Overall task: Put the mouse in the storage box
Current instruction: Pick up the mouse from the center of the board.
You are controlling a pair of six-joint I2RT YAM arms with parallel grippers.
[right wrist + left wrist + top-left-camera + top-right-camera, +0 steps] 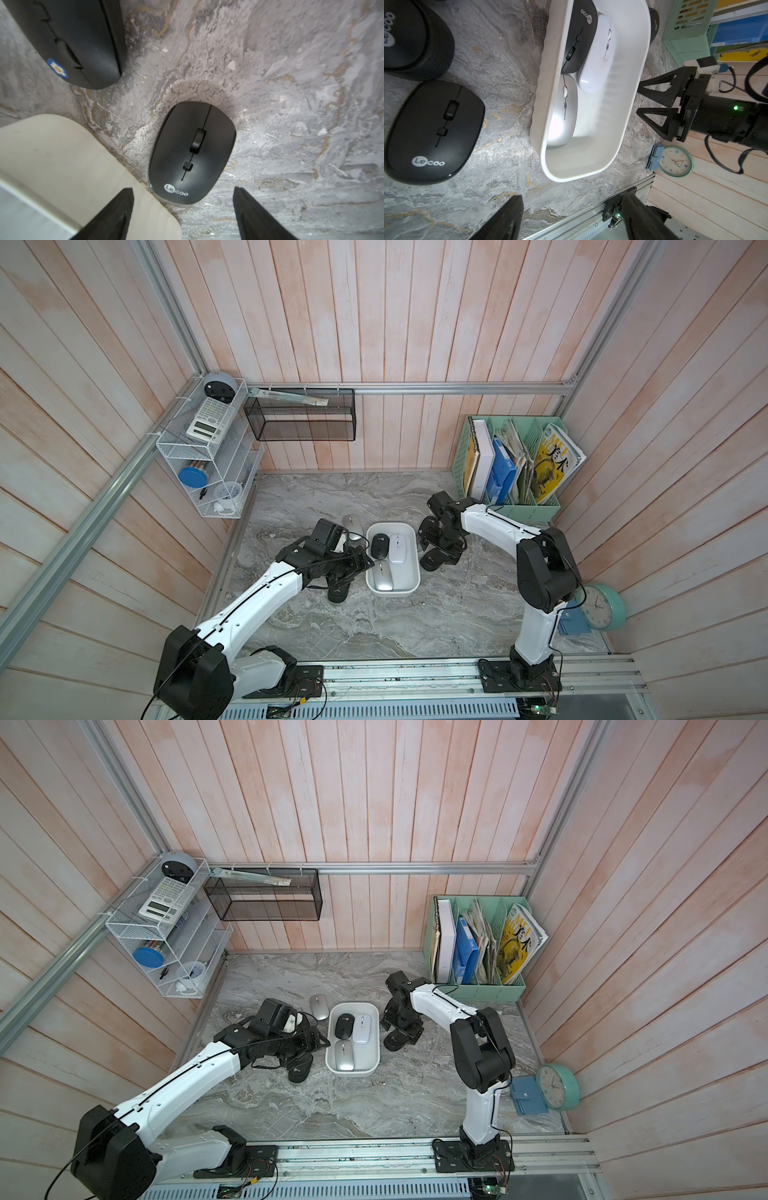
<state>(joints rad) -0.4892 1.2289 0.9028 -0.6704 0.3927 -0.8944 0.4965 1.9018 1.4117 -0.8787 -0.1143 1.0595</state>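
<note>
Three mice already down in the storage box [392, 525] — a black mouse [379, 545] and a white mouse [398, 548] side by side at the far end, a silver mouse [382, 576] nearer, along the left wall. Five more out on the marble table [415, 626]: a second silver mouse [352, 526] just beside the box's far left corner; two on the left arm's side, a full-view Lecoo mouse [433, 133] and a cropped Lecoo mouse [411, 37]; two on the right arm's side, a right-side Lecoo mouse [192, 152] and a flower-sticker mouse [68, 41], all four black. Left gripper [573, 197] spread apart, clasping nothing, by the box's left wall. Right gripper [182, 193] likewise spread and empty — poised above the right-side Lecoo mouse's rear, fingers clear on either side.
</note>
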